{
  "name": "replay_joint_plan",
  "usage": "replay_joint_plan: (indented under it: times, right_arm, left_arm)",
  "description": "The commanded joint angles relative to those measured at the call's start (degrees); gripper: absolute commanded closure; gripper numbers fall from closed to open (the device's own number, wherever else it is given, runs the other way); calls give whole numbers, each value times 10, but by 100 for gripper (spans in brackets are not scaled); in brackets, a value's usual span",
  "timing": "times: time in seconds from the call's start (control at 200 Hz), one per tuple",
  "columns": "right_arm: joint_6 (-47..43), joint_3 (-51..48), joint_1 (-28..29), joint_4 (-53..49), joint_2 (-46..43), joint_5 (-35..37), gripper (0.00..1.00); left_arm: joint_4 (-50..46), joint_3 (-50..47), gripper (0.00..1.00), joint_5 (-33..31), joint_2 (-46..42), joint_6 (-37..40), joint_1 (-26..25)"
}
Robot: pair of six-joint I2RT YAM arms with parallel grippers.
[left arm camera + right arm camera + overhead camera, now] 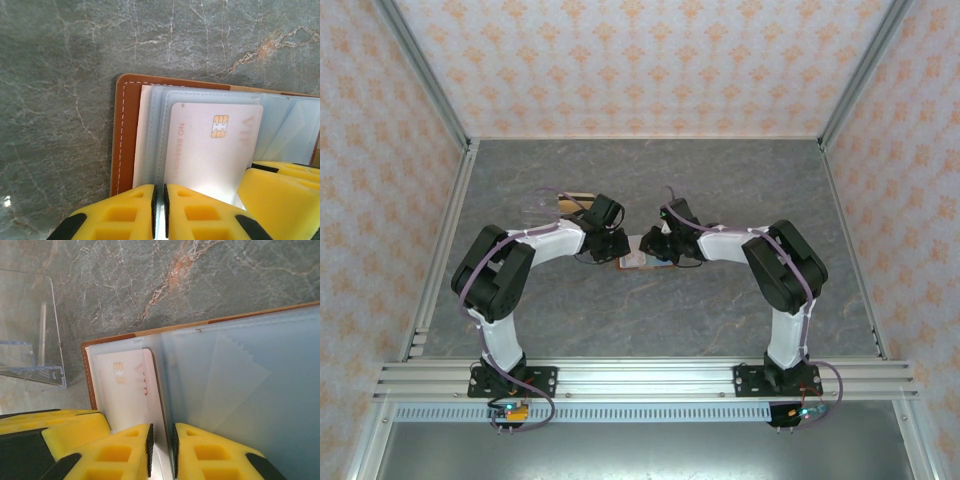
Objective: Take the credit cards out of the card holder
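The card holder [638,261] lies open mid-table between both arms. In the left wrist view its red-brown leather edge [125,130] frames blue-grey pockets, and a pale pinkish-white credit card [215,150] with a gold chip sits in one. My left gripper [160,212] is slightly open over the thin pocket edge just left of that card. My right gripper [161,452] is closing on the blue-grey pocket leaf [240,390], right beside the same card [125,390]. From above, the left gripper [616,246] and right gripper [660,246] nearly touch. A tan card [575,202] lies behind the left gripper.
A clear plastic stand [35,340] sits on the grey marbled table [60,100] just past the holder's corner. The right gripper's yellow finger [280,195] crowds the left wrist view. Metal rails and patterned walls enclose the table.
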Motion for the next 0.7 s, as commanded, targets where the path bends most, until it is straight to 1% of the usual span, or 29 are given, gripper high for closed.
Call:
replay_joint_plan:
  times: [0.0, 0.16, 0.31, 0.5, 0.696]
  right_arm:
    - [8, -13, 0, 56, -8, -41, 81]
    - [2, -24, -1, 73, -17, -54, 86]
    - [-20, -26, -1, 64, -29, -51, 96]
    - [-50, -20, -1, 33, -42, -37, 100]
    - [-65, -23, -1, 14, -55, -15, 100]
  left_arm:
    - [1, 7, 87, 16, 18, 5, -7]
    - [-8, 7, 87, 6, 16, 5, -7]
    - [-20, 8, 86, -4, 8, 10, -7]
    - [-27, 8, 84, -4, -8, 16, -7]
    - [-35, 7, 84, -9, -20, 20, -7]
